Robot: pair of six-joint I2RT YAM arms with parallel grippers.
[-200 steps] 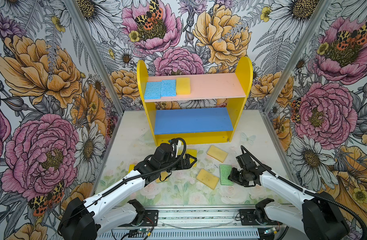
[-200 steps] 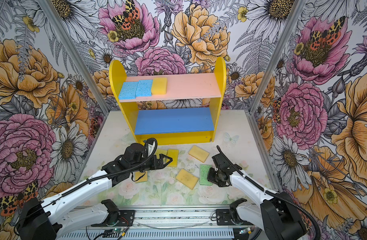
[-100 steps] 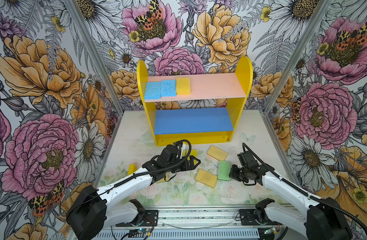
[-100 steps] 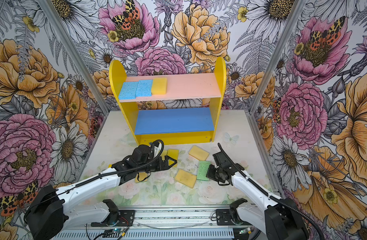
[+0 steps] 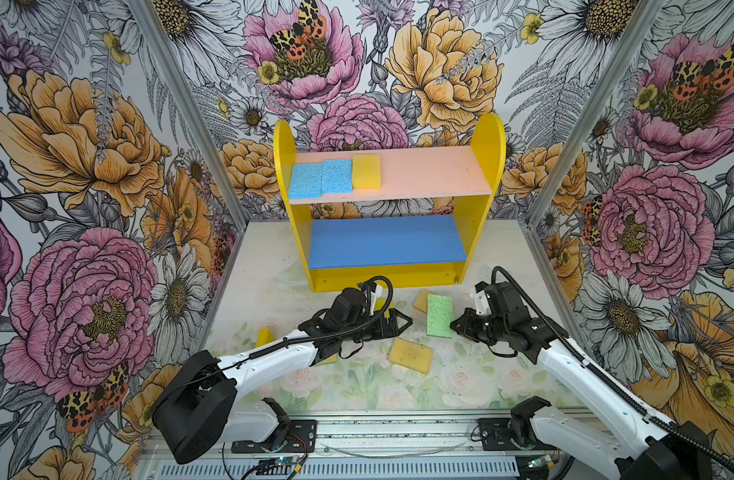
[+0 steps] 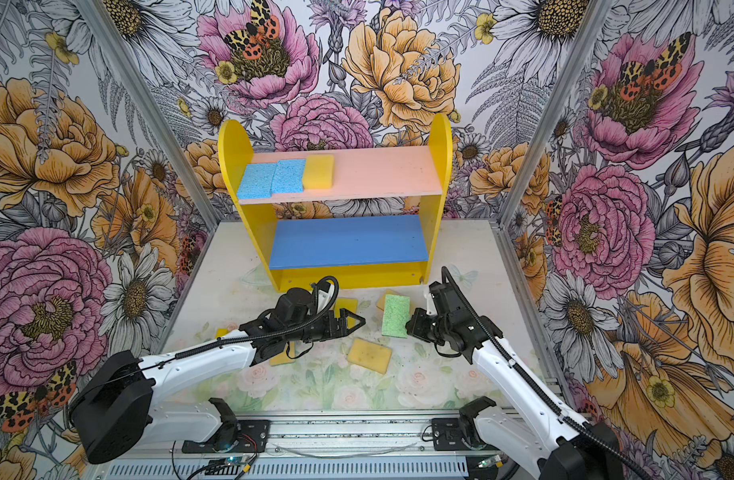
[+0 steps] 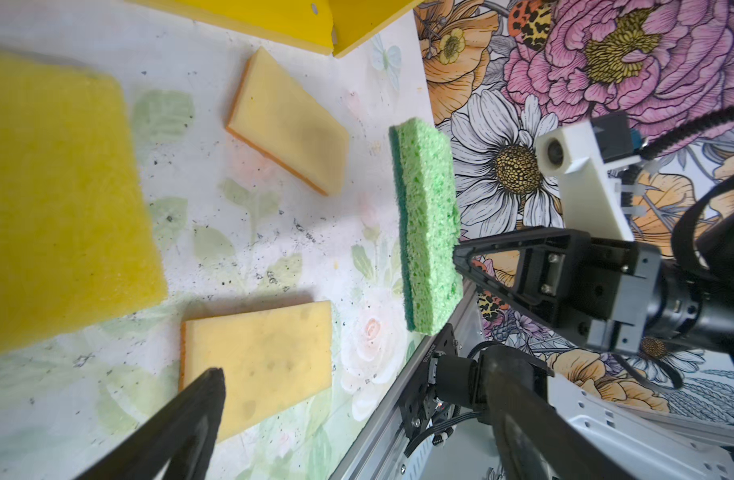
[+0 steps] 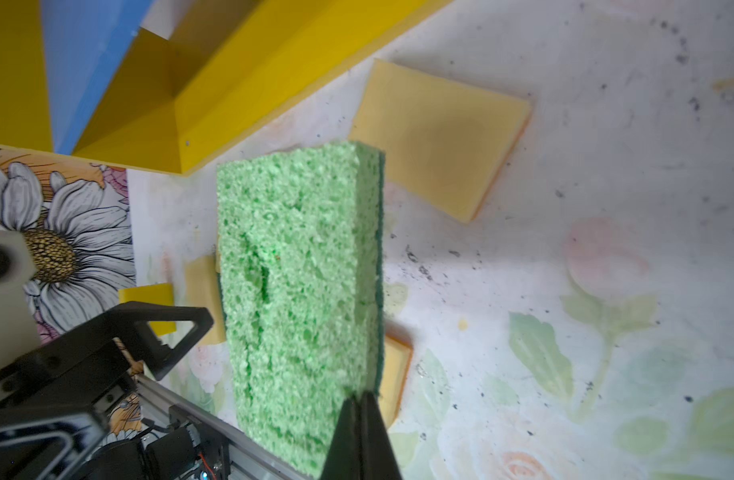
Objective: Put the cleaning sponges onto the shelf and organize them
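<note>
Green sponge raised, clamped in right gripper; left gripper apart; shelf: blue sponges x2, yellow sponge.

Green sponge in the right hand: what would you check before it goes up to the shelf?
1. Right hand shut on the green sponge: ok.
2. Grip depth: pinched only at one edge in the right wrist view, so it might slip: not ok.
3. Sponge fully off the table: cannot tell.
4. Left hand open, empty, apart from the green sponge: ok.
5. Shelf: free room on its pink upper board beside the yellow sponge: ok.
</note>
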